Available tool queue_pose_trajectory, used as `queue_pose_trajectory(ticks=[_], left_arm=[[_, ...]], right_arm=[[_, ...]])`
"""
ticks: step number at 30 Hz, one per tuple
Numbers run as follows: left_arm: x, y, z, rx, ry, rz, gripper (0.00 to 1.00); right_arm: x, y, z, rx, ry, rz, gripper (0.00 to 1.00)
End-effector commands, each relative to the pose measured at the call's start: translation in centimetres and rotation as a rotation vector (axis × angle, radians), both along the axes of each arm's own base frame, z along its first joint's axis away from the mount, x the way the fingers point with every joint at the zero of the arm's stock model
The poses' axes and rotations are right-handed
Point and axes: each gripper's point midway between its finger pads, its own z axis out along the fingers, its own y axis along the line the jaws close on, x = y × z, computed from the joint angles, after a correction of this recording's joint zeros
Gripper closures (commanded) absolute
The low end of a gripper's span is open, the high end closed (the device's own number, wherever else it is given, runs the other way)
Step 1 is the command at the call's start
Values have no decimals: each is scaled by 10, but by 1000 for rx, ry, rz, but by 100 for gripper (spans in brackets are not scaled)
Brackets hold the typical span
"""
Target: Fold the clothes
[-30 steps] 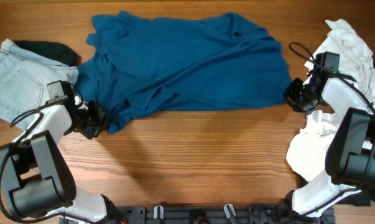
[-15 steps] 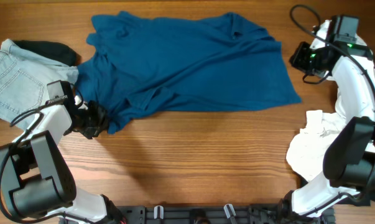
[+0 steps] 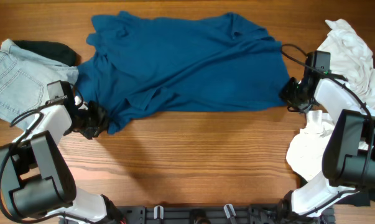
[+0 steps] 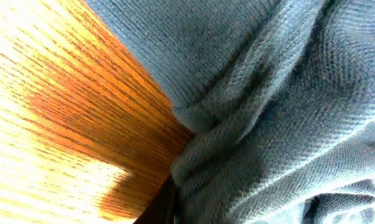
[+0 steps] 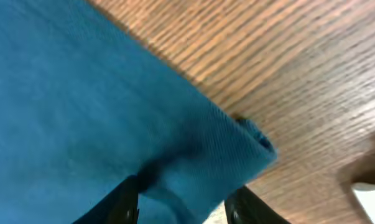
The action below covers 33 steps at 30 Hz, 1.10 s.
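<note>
Left gripper: clamping tight on the bunched near-left corner of the shirt, low on the table, just right of the pale jeans.
Shirt: lying spread across the far middle of the table, its long axis running left to right, with wrinkles trailing toward the pinched left corner.
Right gripper: sitting at the shirt's near-right corner with its fingers standing apart; the hem corner is lying between them, not yet pinched.
Key relation: the cloth is stretching leftward from the right gripper and rightward from the left one, so each arm is covering its own near corner. The right one, I judge, is needing only to close.
Change: half a second ago the right gripper was hovering far and right, clear of the corner; now it is back down on it with wider jaws. The left arm is staying put.
</note>
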Motion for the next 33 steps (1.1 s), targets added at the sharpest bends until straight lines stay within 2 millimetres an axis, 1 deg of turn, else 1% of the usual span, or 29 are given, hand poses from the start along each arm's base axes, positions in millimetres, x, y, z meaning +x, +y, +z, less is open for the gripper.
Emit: queue_pose_trajectory(ticks=[1, 2, 4, 6, 7, 9, 10, 11, 12, 14, 15, 16, 17, 18, 19, 20, 21, 22, 23, 24, 26, 27, 28, 29, 31, 33], left_arm=[[-16, 9, -14, 53, 64, 5, 89], [-16, 9, -14, 53, 64, 5, 89], [-16, 9, -14, 53, 64, 5, 89], [-16, 9, -14, 52, 65, 5, 89], [-16, 9, -14, 53, 64, 5, 89], [-16, 9, -14, 53, 63, 5, 89], [-16, 9, -14, 53, 63, 5, 89], [-16, 9, -14, 52, 65, 5, 89], [-17, 8, -14, 50, 70, 5, 89], [-19, 8, -15, 49, 75, 5, 89], [-19, 8, -15, 49, 75, 5, 89], [-19, 8, -15, 49, 75, 5, 89], [-19, 8, -15, 49, 75, 5, 89], [-19, 8, -15, 49, 75, 5, 89], [-19, 8, -15, 49, 75, 5, 89], [-19, 8, -15, 48, 76, 5, 89], [-19, 8, -15, 48, 76, 4, 89], [-19, 8, -15, 48, 76, 5, 89], [-19, 8, -15, 49, 75, 5, 89], [-19, 8, -15, 49, 75, 5, 89], [-19, 8, -15, 49, 75, 5, 89], [-19, 8, -15, 48, 76, 5, 89], [-19, 8, -15, 49, 75, 5, 89], [-19, 8, -15, 49, 75, 5, 89], [-19, 8, -15, 49, 75, 5, 89], [-19, 8, -15, 49, 76, 5, 89]], right_arm=[[-2, 6, -8, 41, 8, -38, 91], [1, 6, -7, 41, -6, -44, 96], [4, 5, -5, 36, -15, -31, 96], [8, 4, 9, 27, -15, 4, 96], [25, 2, 35, 6, -50, 74, 96], [53, 8, 73, -7, -129, 197, 96], [62, 13, 89, -19, -154, 233, 96], [69, 21, 100, -25, -173, 262, 96], [73, 33, 103, -28, -185, 295, 96], [75, 48, 95, -24, -174, 336, 96], [78, 60, 84, -18, -162, 363, 96], [82, 69, 72, -16, -154, 389, 83], [87, 84, 55, -13, -143, 447, 76], [86, 92, 41, -14, -119, 488, 74], [80, 91, 26, -26, -67, 490, 68], [72, 85, 17, -48, -15, 481, 68], [66, 76, 15, -82, 20, 457, 68], [58, 56, 18, -150, 66, 364, 68], [54, 46, 24, -184, 79, 313, 68], [54, 41, 33, -192, 64, 287, 67], [60, 37, 60, -202, -5, 271, 66], [64, 34, 84, -215, -70, 271, 64], [64, 33, 93, -223, -91, 289, 63], [62, 33, 95, -227, -86, 303, 63], [44, 32, 82, -210, -4, 282, 63], [35, 32, 69, -194, 30, 231, 64]])
